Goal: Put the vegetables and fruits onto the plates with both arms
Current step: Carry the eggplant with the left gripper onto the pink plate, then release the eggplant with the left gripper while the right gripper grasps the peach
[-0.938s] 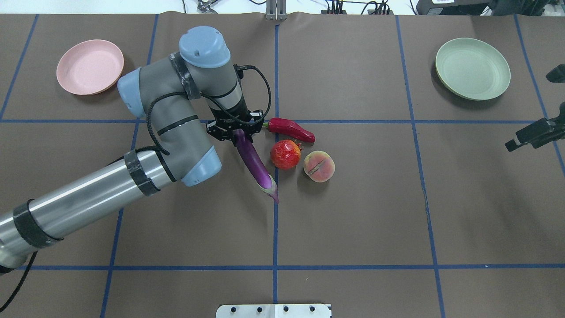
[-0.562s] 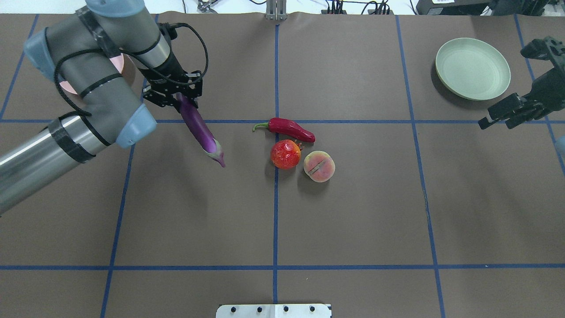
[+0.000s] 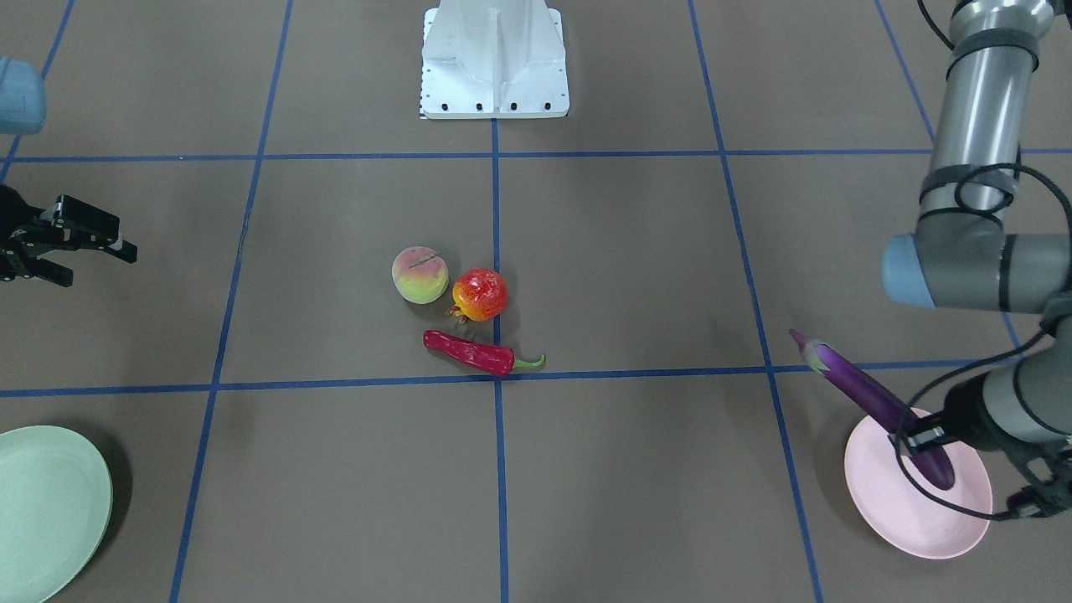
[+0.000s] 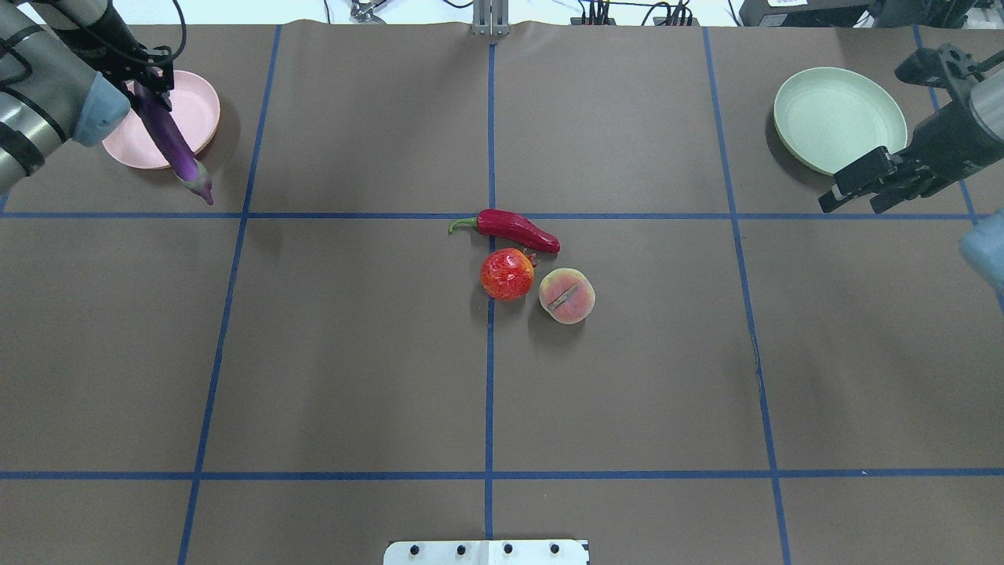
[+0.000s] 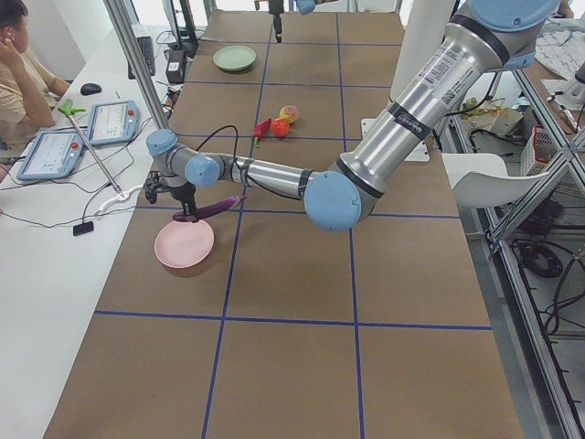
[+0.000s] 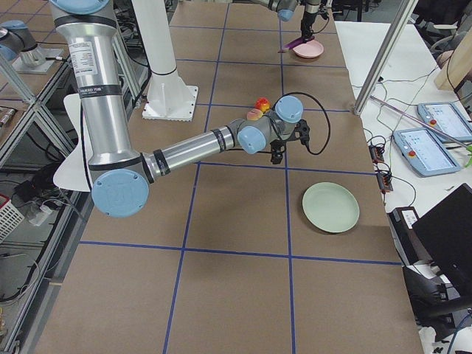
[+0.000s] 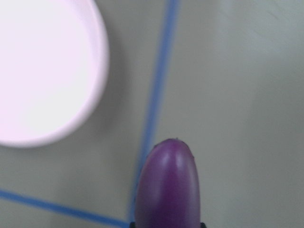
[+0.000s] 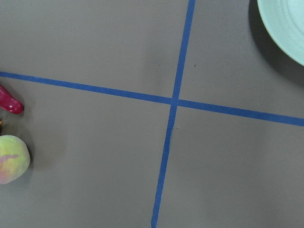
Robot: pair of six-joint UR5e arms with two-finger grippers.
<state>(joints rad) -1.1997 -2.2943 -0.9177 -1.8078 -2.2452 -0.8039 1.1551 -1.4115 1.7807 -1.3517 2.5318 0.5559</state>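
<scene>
Overhead exterior: my left fingers point(image 3: 921, 437) clamp the long glossy purple eggplant point(image 4: 172, 141), its blunt end over the round pale pink plate point(image 4: 198, 110).
Right fingers point(image 3: 88, 222): apart, empty, near the round pale green plate point(image 4: 839, 122).
Table point(image 4: 353, 353) centre: wrinkled red chili pepper point(image 4: 518, 229), glossy red-orange pomegranate point(image 4: 507, 274) and round pink-and-yellow-green peach point(image 4: 567, 296), clustered.

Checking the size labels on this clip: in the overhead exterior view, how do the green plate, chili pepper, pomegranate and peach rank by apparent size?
1. Green plate: widest by far.
2. Chili pepper: longer than either fruit, though slim.
3. Pomegranate and peach: they look about alike, so I do not rank them.
</scene>
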